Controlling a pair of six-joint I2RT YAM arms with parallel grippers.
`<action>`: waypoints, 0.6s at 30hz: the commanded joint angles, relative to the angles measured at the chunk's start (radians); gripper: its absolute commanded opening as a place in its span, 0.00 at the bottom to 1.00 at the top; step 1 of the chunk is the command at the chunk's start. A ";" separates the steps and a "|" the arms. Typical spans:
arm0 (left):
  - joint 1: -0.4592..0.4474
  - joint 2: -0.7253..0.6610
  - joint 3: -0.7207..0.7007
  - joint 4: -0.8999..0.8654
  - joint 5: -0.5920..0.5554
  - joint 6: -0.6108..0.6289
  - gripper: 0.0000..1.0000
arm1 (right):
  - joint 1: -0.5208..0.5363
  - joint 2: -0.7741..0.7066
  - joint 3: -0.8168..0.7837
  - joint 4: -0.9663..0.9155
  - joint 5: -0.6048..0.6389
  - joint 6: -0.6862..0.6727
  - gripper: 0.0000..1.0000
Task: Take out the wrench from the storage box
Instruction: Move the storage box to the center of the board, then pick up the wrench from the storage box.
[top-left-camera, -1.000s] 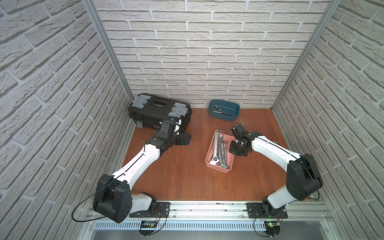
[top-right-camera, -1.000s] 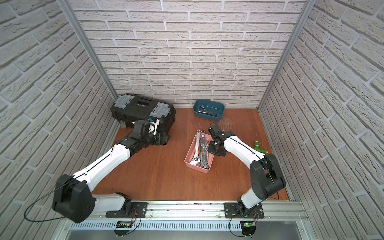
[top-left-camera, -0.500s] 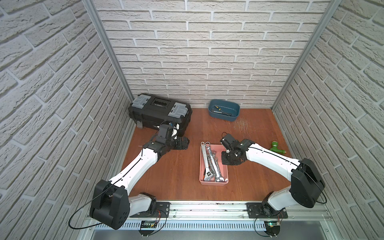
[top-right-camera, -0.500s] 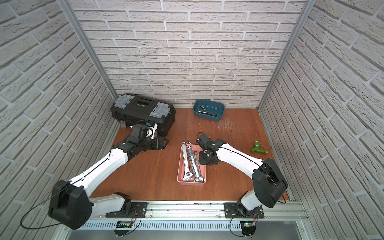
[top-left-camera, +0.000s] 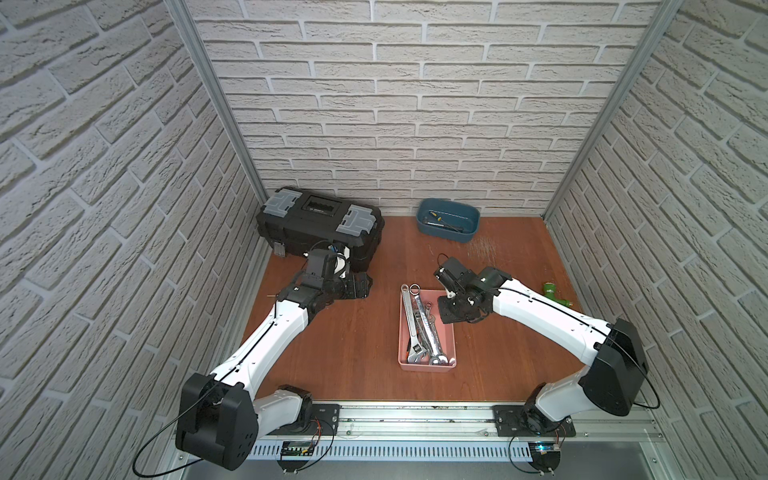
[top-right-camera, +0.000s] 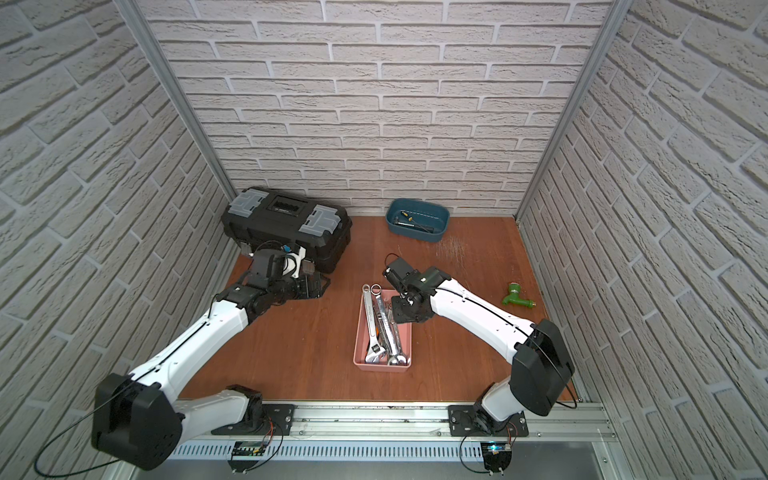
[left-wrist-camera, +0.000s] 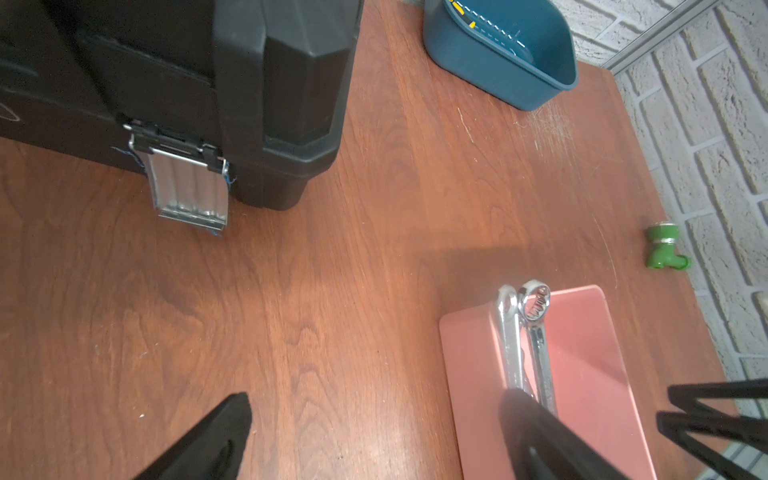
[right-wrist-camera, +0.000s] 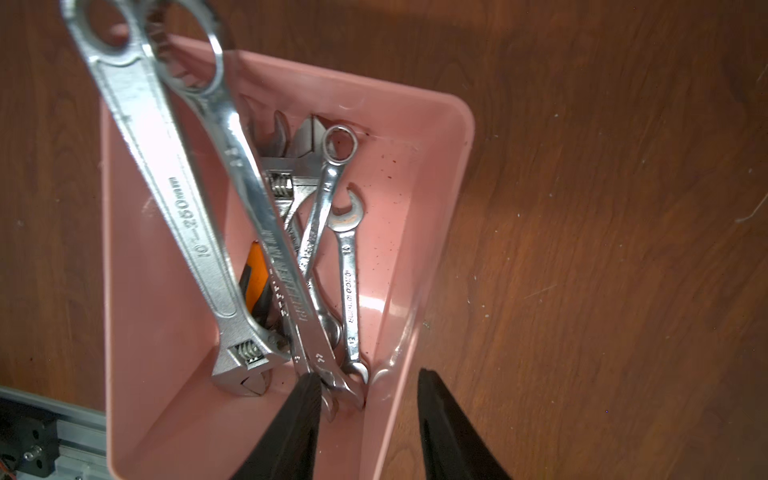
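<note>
The pink storage box lies on the wooden table with several steel wrenches in it. The largest is an adjustable wrench, and a long combination wrench lies beside it, both poking over the far rim. A small wrench lies by the right wall. My right gripper is open and straddles the box's right wall, one finger inside and one outside, holding nothing. My left gripper is open over bare table left of the box.
A black toolbox stands at the back left, close behind my left wrist. A dark blue tub with small tools sits at the back wall. A green fitting lies near the right wall. Brick walls enclose three sides.
The box slid toward the front and left and turned straight, with my right gripper shut on its rim. The jaws have now opened off the wall. My left arm drew back slightly.
</note>
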 joint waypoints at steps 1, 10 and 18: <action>0.020 -0.027 -0.026 0.001 0.040 0.002 0.98 | 0.090 -0.015 0.052 -0.051 0.049 -0.070 0.45; 0.025 -0.021 -0.052 0.058 0.097 -0.034 0.98 | 0.148 0.110 0.033 0.105 0.102 -0.084 0.44; 0.025 -0.021 -0.082 0.078 0.119 -0.038 0.98 | 0.137 0.185 -0.009 0.172 0.115 -0.105 0.43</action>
